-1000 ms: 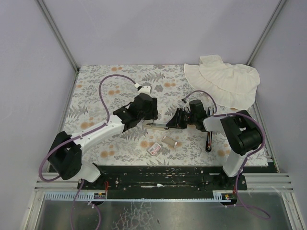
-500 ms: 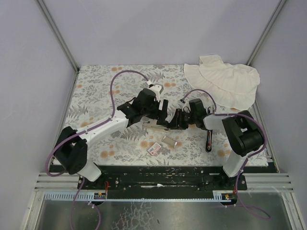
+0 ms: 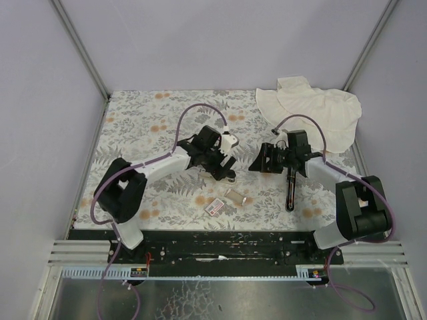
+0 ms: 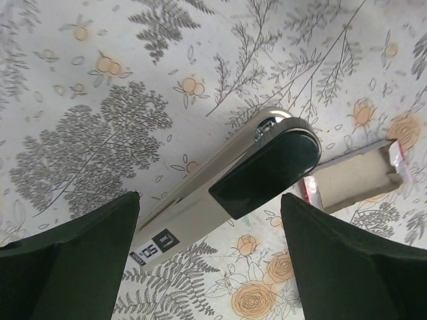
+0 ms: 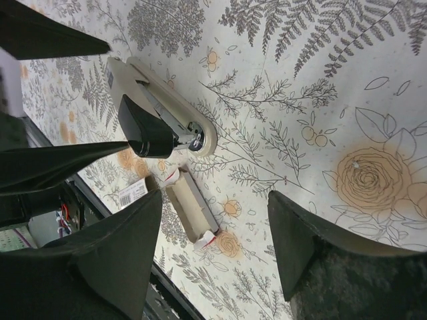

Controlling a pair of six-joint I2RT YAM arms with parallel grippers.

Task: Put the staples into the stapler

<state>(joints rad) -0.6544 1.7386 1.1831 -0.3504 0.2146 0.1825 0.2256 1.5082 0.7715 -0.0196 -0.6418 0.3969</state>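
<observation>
The stapler point(image 4: 233, 180) lies flat on the floral cloth, with a beige base and a black top. In the right wrist view the stapler point(image 5: 160, 123) has its black top raised off the metal channel. In the top view my left gripper point(image 3: 223, 168) hovers over the stapler point(image 3: 229, 177). My left gripper point(image 4: 210, 267) is open and nothing sits between its fingers. My right gripper point(image 3: 258, 163) is a little to the right of it; the right gripper point(image 5: 213, 247) is open and empty. The cardboard tray point(image 5: 193, 207) and the labelled sleeve point(image 3: 215, 207) lie nearby. I cannot make out the staples themselves.
A crumpled white cloth point(image 3: 313, 113) lies at the back right. A long black object point(image 3: 291, 190) rests on the mat under the right arm. The tray point(image 3: 235, 197) sits just in front of the stapler. The black rail point(image 3: 227, 243) runs along the near edge.
Both grippers were closed in on the stapler's ends; now both stand open and off it. The left gripper has moved right over the stapler, and the right one has drawn back to the right.
</observation>
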